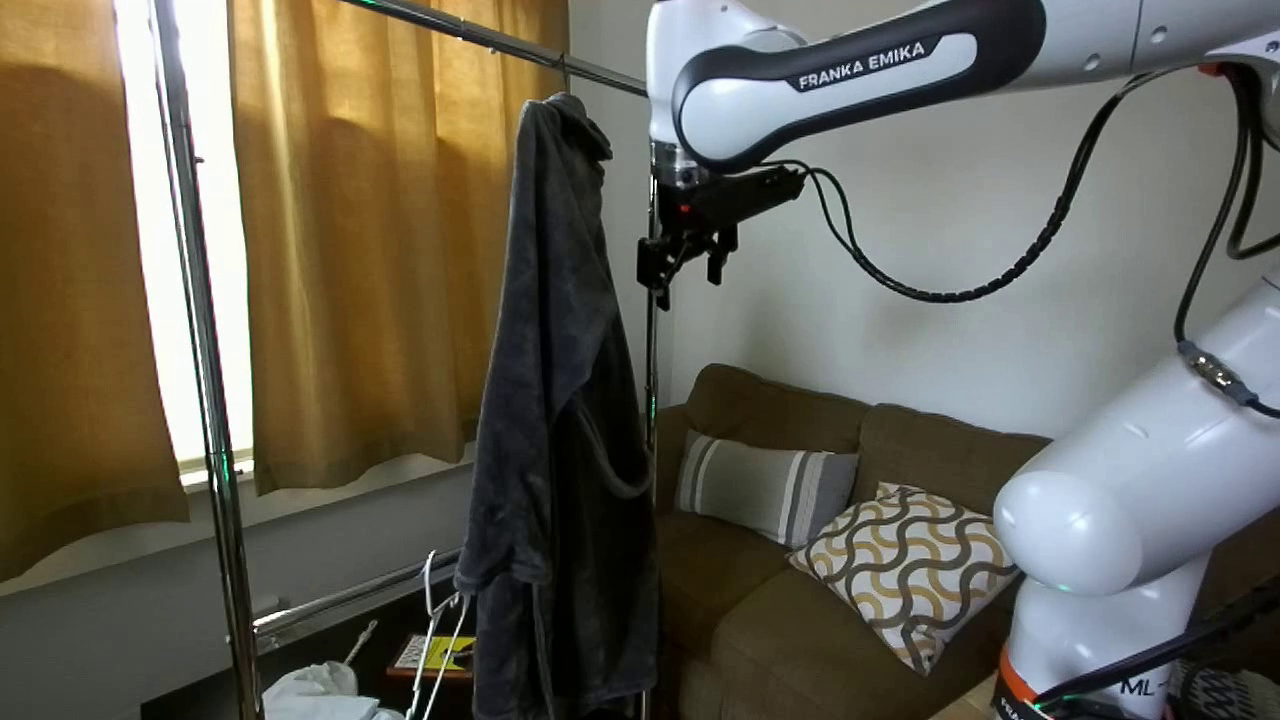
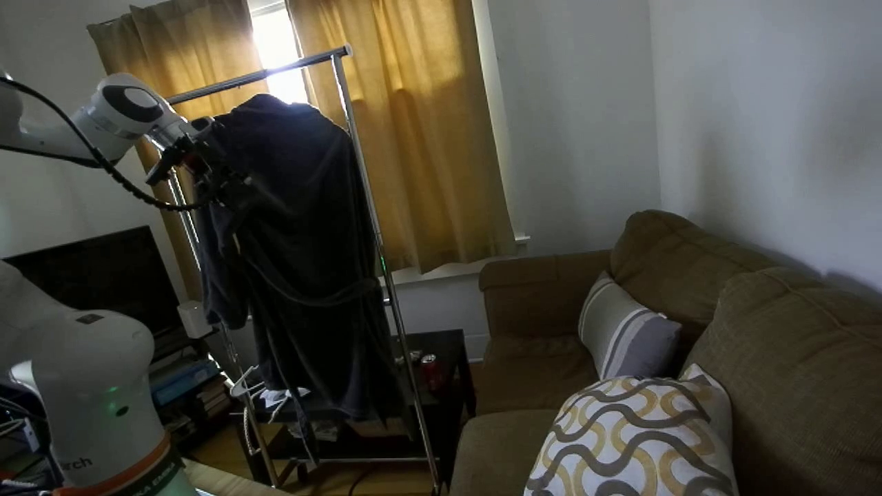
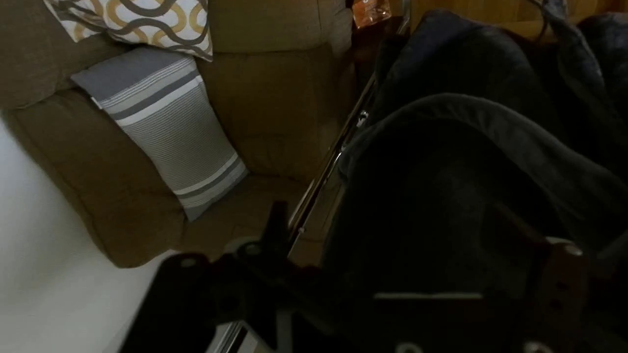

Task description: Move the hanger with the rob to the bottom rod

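Both exterior views alone show the rod (image 1: 500, 43) above the robe (image 1: 560, 400).

Daylight glares white through the window (image 2: 274, 38), between mustard-yellow curtains (image 2: 406, 138), while the pale walls (image 2: 758, 124) sit in softer light. The brown sofa (image 2: 792, 358) bears a striped cushion (image 2: 623, 331) and a wave-patterned cushion (image 2: 634, 441); near it stands a low dark table (image 2: 451, 344), with wooden floor (image 2: 396, 482) showing below. Well apart from the sofa, a wide black flat screen (image 2: 96, 282), dimly lit, is probably a television.
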Available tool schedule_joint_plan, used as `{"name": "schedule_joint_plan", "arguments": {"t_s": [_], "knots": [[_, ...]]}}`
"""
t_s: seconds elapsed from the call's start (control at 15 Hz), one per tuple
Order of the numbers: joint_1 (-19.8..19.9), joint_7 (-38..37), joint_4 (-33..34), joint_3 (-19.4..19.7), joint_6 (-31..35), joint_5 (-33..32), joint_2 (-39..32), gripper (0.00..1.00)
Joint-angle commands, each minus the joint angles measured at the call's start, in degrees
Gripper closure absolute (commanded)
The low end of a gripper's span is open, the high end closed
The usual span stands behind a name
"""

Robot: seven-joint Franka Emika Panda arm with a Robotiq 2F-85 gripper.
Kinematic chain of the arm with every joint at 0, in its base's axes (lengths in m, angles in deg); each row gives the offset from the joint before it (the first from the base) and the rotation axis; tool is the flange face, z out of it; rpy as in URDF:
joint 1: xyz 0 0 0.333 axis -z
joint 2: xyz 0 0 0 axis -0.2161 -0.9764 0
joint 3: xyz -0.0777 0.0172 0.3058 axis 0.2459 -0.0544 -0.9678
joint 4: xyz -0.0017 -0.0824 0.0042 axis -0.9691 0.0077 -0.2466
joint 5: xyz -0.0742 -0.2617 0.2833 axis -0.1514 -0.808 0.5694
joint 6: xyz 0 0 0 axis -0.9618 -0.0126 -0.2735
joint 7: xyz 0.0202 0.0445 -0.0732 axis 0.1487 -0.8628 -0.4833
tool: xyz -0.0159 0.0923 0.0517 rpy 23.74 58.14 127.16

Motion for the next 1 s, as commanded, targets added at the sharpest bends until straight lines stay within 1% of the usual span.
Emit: {"name": "schedule_joint_plan", "arguments": {"t_s": [0.0, 0.13, 0.2, 0.27, 0.4, 0.67, 0.93], "knots": [[0.6, -8.7, 9.7, -5.5, -8.0, -4.3, -4.9, 0.0], [0.8, -13.8, 14.4, -8.6, -11.5, -6.9, -7.2, 0.0], [0.5, -15.8, 15.9, -9.7, -11.9, -8.1, -8.1, 0.0], [-1.8, -12.5, 11.8, -6.2, -9.3, -6.5, -5.5, 0.0], [-1.8, -14.8, 14.5, -7.7, -10.4, -7.7, -7.4, 0.0], [-2.0, -15.3, 14.9, -7.8, -10.4, -8.2, -8.0, 0.0], [-2.6, -18.8, 17.7, -9.4, -4.9, -12.3, -7.2, 0.0]]}}
